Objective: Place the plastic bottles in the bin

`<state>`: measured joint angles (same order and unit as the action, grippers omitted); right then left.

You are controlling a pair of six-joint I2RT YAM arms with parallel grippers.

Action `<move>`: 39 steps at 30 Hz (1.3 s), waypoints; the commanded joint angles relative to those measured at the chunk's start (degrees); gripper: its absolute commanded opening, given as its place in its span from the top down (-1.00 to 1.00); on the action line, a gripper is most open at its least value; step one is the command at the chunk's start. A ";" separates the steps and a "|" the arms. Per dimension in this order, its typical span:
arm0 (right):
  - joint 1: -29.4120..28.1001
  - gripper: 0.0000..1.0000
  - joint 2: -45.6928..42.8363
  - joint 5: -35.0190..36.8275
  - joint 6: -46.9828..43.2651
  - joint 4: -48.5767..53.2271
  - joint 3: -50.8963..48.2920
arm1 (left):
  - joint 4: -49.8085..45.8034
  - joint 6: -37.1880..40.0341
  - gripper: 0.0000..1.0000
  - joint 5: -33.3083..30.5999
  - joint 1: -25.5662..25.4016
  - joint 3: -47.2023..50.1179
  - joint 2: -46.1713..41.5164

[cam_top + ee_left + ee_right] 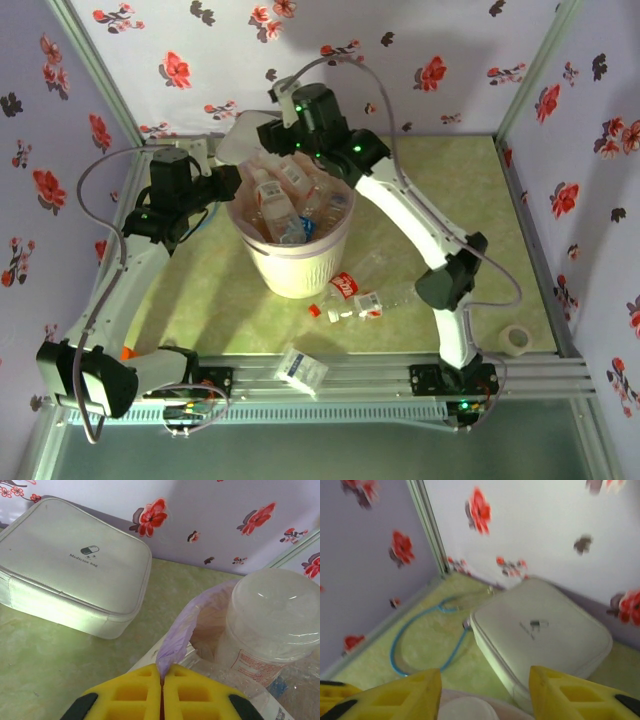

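The cream-white bin (297, 265) stands mid-table with several plastic bottles (290, 200) piled inside. My left gripper (226, 186) is at its left rim, shut on a fold of the purplish liner bag (181, 630); the yellow pads (135, 692) press together around it. A clear bottle (272, 615) with red print stands bottom-up just inside the rim. My right gripper (485, 695) hovers open over the bin's far rim, above a round white cap (467, 711). Two more bottles (345, 287) (366, 305) lie on the table in front of the bin.
A white medicine bag (75, 565) lies behind the bin by the back wall, with a blue cable (420, 635) looped beside it. A white-and-blue carton (301, 368) sits at the front edge, a tape roll (516, 340) at the front right, a red cap (314, 311) on one of the fallen bottles.
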<state>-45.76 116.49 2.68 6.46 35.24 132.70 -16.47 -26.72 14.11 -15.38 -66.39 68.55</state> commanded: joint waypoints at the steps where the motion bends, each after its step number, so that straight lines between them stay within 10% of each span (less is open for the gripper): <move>1: 0.13 0.04 -1.87 1.10 0.89 2.20 -6.86 | -1.37 -1.51 1.00 -0.49 -0.62 -0.49 1.24; 9: 0.34 0.06 -13.20 2.08 4.70 -10.41 -26.04 | -1.07 -1.60 1.00 -0.67 -0.60 -0.58 1.28; 19: 3.18 -0.97 -19.54 3.76 8.05 -3.18 -17.04 | -0.63 -2.05 1.00 -1.14 -0.57 0.24 0.67; 29: 23.12 -0.99 -42.26 2.01 34.34 0.53 -51.28 | -1.54 -3.31 1.00 -4.65 -0.54 -1.11 1.24; 39: 23.53 -0.99 -62.74 1.74 59.00 5.60 -81.74 | -0.17 -7.15 1.00 -11.11 -0.55 0.34 0.21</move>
<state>-21.80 56.03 5.28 55.57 37.47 54.57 -16.21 -30.92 8.91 -16.14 -66.61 68.82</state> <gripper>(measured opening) 0.993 0.087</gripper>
